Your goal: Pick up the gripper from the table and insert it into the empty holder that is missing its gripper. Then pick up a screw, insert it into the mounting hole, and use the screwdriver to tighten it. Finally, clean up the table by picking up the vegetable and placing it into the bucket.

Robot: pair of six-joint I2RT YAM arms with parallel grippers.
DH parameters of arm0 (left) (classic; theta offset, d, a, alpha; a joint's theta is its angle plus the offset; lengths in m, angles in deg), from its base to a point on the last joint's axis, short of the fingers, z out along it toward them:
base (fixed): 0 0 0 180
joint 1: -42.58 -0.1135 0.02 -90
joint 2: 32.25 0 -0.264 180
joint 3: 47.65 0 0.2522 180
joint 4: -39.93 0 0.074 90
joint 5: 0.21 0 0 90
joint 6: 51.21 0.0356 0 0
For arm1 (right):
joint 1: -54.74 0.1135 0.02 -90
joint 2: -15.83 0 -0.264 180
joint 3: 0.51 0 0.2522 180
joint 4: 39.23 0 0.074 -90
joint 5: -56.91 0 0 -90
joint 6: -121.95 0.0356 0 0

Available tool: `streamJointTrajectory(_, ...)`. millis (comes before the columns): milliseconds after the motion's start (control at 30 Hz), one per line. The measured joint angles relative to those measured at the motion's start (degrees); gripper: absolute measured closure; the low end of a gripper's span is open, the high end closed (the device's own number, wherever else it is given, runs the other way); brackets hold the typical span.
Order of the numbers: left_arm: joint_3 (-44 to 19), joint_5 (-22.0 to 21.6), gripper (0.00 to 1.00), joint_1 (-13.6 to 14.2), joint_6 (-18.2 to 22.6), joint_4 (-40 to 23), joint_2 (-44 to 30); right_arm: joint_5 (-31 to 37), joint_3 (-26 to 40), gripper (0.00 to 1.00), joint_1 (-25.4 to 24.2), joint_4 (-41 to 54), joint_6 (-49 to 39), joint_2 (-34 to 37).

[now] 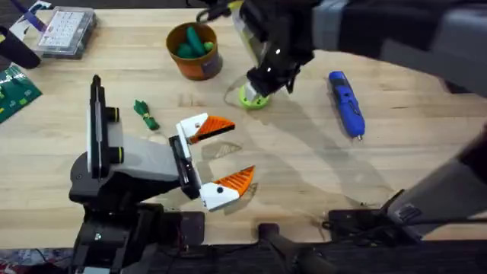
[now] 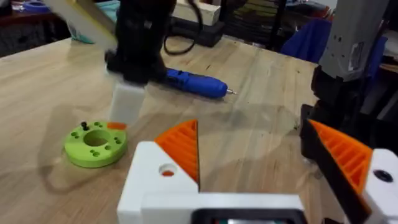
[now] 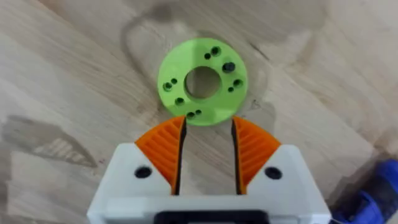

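We see our right gripper (image 3: 205,155), its jaws slightly parted and grasping nothing, hanging right above the flat green round holder disc (image 3: 202,82); the blue pen-shaped electric screwdriver (image 1: 346,103) lies beside it on the table, nearer this arm than the released left gripper (image 1: 221,160).

The desk (image 1: 304,152) is of light wood with visible grain. Directly under the right pincer (image 3: 205,163) lies a round green disc (image 1: 253,97) with small holes. The blue screwdriver (image 1: 347,103) lies near this pincer, on the side away from the orange-brown bucket (image 1: 195,51), which stands on its other side. A dark green vegetable (image 1: 145,114) lies near the left pincer (image 1: 222,154). A clear box of small parts (image 1: 67,32) rests well apart from both.
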Motion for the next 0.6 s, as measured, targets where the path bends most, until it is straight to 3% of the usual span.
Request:
streamJointTrajectory(233,0.0,0.0,0.013,0.0,0.0,0.0,0.0,0.0,0.0,0.555,0.0,-1.0,0.0,-6.9)
streamJointTrajectory(600,0.0,0.0,0.013,0.0,0.0,0.0,0.0,0.0,0.0,0.555,0.0,-5.4,0.0,-4.3)
